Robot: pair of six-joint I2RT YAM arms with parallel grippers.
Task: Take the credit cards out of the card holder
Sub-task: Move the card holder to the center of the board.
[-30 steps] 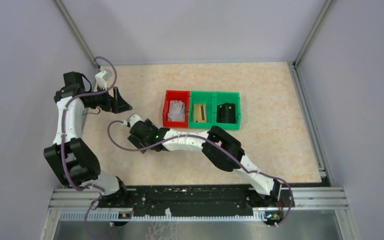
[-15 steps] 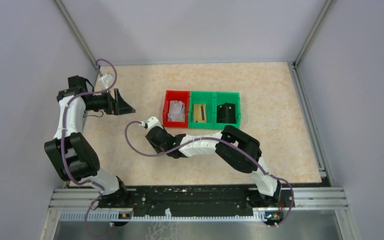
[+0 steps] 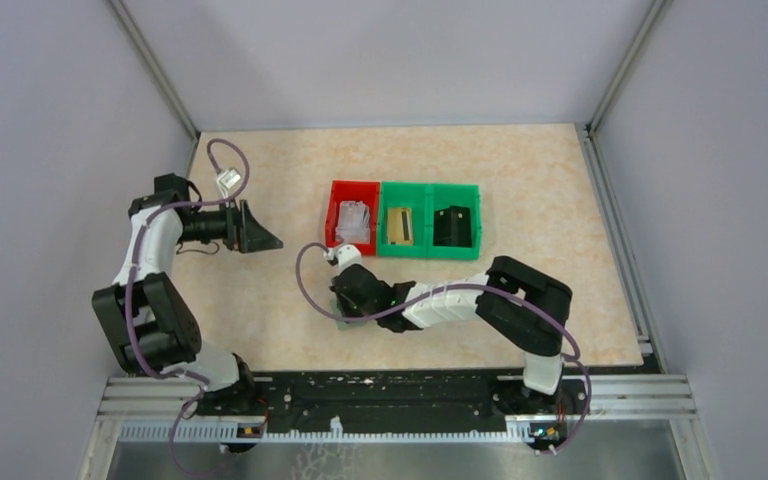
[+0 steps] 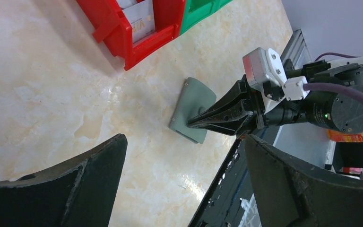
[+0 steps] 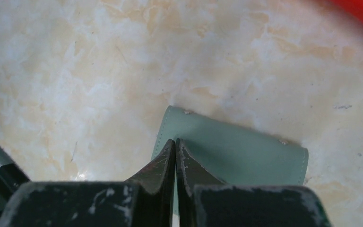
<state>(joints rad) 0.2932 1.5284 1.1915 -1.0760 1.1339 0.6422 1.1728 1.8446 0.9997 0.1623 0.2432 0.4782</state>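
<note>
From above, the worktop (image 3: 560, 200) carried a red bin (image 3: 332, 215) with two green bins (image 3: 430, 189) joined to its right. Pale credit cards (image 3: 355, 222) sat in the red bin. The left arm (image 3: 145, 255) reached in well to the left of the red bin, with the left jaws spread wide and empty above the worktop. The right arm (image 3: 460, 300) lay folded low, and the right jaws were down just in front of the red bin.

Through the left wrist camera, the card holder (image 4: 192, 109), pale grey-green and folded shut, lay flat on the worktop near the red bin's front but clear of it. The right jaws were clenched to a point, their tips touching the holder near one edge.

Through the right wrist camera, those jaws met tight over the card holder's edge. I could not tell whether they pinched any of it. A corner of the red bin showed beyond.
</note>
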